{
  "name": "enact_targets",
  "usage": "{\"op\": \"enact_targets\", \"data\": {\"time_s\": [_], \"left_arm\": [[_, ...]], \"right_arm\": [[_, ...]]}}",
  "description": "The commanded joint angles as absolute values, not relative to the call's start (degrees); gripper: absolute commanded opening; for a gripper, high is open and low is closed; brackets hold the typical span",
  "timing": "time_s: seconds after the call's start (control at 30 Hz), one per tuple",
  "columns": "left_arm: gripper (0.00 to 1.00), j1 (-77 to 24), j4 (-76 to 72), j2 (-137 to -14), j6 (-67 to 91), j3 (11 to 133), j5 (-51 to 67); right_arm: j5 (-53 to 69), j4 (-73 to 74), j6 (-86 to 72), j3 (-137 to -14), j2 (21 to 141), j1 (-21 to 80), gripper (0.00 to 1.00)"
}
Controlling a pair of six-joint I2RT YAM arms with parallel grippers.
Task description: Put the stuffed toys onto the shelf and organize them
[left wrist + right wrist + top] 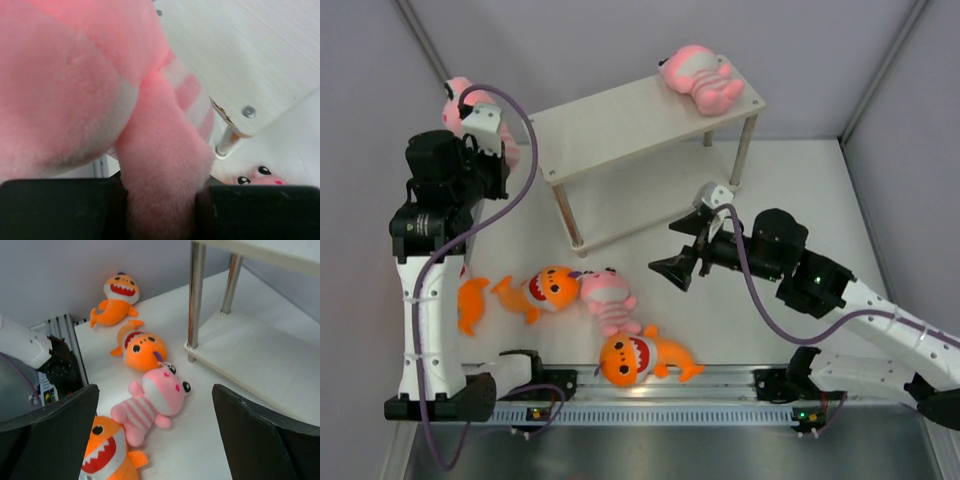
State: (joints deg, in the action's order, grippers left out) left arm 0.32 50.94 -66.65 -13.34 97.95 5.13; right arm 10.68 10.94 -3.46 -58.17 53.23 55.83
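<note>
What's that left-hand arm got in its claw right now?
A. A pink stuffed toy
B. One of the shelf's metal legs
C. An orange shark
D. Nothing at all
A: in the left wrist view the left gripper is pinched on a pink toy with a striped belly, held just beside the shelf.

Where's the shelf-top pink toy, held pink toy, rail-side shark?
shelf-top pink toy (700,80): top external view, striped belly.
held pink toy (165,170): left wrist view, pinched limb.
rail-side shark (632,357): top external view, face.
</note>
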Motion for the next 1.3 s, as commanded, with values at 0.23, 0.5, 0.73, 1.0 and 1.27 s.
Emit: {"op": "enact_targets", "data": {"time_s": [0.23, 0.5, 0.73, 1.0, 1.27], "left_arm": [[0.0, 0.35, 57.74, -54.94, -11.07, 97.3, 23.28], [0.0, 0.26, 61.7, -50.28, -14.68, 93.26, 25.75], [0.0, 0.35, 61.7, -49.39, -14.77, 91.58, 27.33], [0.0, 0.35, 62.4, -48.25, -15.73, 91.41, 29.79], [0.03, 0.35, 63.19, -46.76, -17.49, 91.67, 32.08]], "right_arm": [[7.55, -3.32, 13.51, -79.6, 69.59, 65.11, 0.93], [16.87, -0.61, 14.68, -100.19, 87.88, 65.48, 0.67], [23.03, -1.4, 16.26, -104.49, 93.86, 66.0, 0.69], [21.09, 1.3, 16.17, -109.24, 98.61, 66.45, 0.64], [20.3, 2.46, 15.39, -112.5, 100.81, 66.45, 0.04]]}}
